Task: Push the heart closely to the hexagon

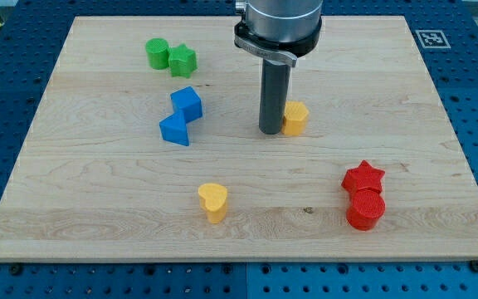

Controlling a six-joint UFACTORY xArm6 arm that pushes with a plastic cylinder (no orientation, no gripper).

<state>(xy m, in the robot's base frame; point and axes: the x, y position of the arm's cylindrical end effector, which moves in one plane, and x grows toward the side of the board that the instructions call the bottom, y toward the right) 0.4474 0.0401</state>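
Observation:
The yellow heart lies near the view's bottom, a little left of centre. The yellow hexagon lies at mid-board, right of centre. My tip rests on the board right against the hexagon's left side. The heart is well below and to the left of my tip, far from the hexagon.
A blue cube and a blue triangle touch left of my tip. A green cylinder and a green star sit at the top left. A red star and a red cylinder sit at the bottom right.

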